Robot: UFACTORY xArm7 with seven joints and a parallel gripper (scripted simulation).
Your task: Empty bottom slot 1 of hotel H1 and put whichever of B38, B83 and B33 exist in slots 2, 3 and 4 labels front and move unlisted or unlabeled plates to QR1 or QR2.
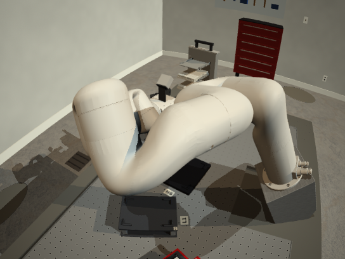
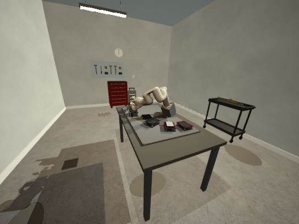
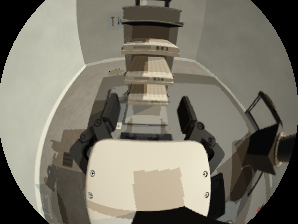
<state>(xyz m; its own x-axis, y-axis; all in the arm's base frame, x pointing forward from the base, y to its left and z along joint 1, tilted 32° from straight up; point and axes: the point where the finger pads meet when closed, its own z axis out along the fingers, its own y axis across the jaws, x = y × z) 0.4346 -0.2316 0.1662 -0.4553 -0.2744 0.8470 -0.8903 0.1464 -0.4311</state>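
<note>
Gripper point(image 3: 148, 117): spread wide, grasping nothing; two dark fingers aimed at the tower of shelves.
Plate tower point(image 3: 157, 16): straight ahead of the gripper; grey box body with a black handle on top, thin flat shelves stacked below.
Plates in tower point(image 3: 152, 48): pale, flat, rectangular slabs on the shelves ahead, some jutting forward beyond others; labels too small to read, so no ID told.
Lowest shelf: between the fingers' line of sight and partly hidden; content not clear.
Landing nest point(image 1: 148, 214): well behind the gripper; dark square tray with corner stops, no plate seen on it.
Spare nest point(image 1: 189, 174): also behind, matte black, mostly in view past the arm.
Quarantine nests: far behind, red-rimmed; one point(image 2: 170, 125) carrying a pale plate, the other point(image 2: 184, 124) showing dark.
Deck point(image 1: 63, 235): grey perforated board, dotted with holes.
Progress: judged mid-way; one quarantine nest filled, tower sorting likely unfinished.
Left: probably reading fronts, pulling a plate, reseating home.
</note>
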